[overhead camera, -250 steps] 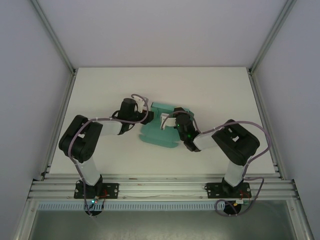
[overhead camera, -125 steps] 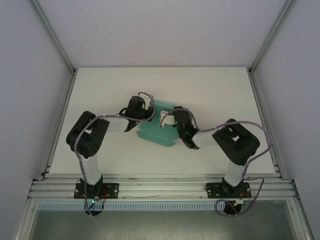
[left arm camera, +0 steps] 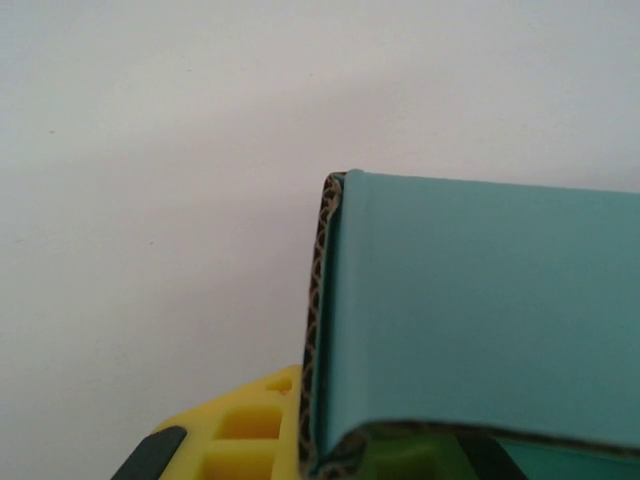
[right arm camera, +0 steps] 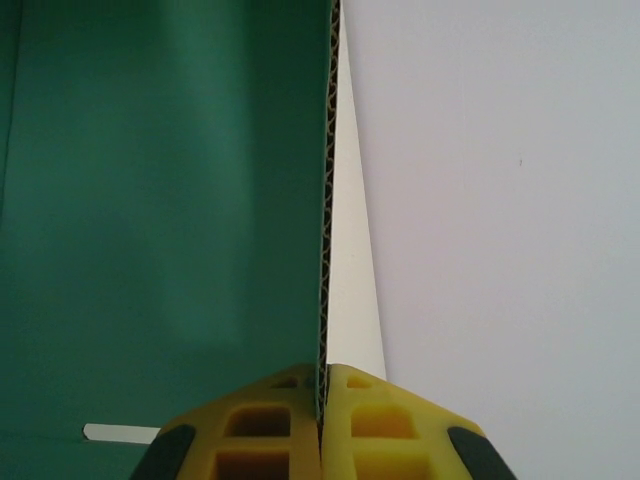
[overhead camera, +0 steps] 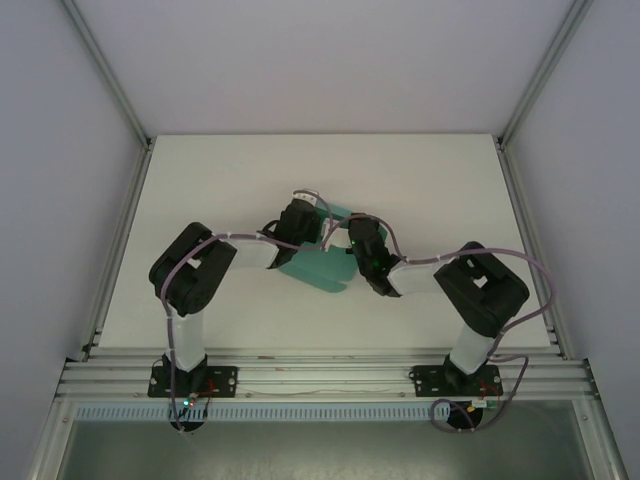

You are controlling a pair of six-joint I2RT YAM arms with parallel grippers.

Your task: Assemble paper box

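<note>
On the surface (overhead camera: 200, 180): my paper box (overhead camera: 318, 270) sits near the middle, between my two arms. It is part-folded, with one teal panel lying low toward me and the walls raised on the far side.

Right claw (right arm camera: 322, 385): my fingers are together on the raw edge of a raised wall. The fluted edge runs straight up from between the pads. The green face is on its left and a pale sliver on its right (card back or bare surface, I cannot tell).

Left claw (left arm camera: 320, 440): one yellow finger lies just outside a folded corner. The other shows greenish under the card's curled lower edge, so I read it as pinched on that wall.

Box relative to claws: each claw has a wall edge running out from its fingertips, with the card touching the pads. Seen from above, the two claws meet close together over the far half of the box.

Handling: the box should be light. I judge it stiff across the flutes and ready to bend along its creases. A hard pinch could crush the corrugation, and the smooth teal face may slide under the pads.

Where to hold: I would hold on the wall edges close to a crease, with the pads flat on both faces.
</note>
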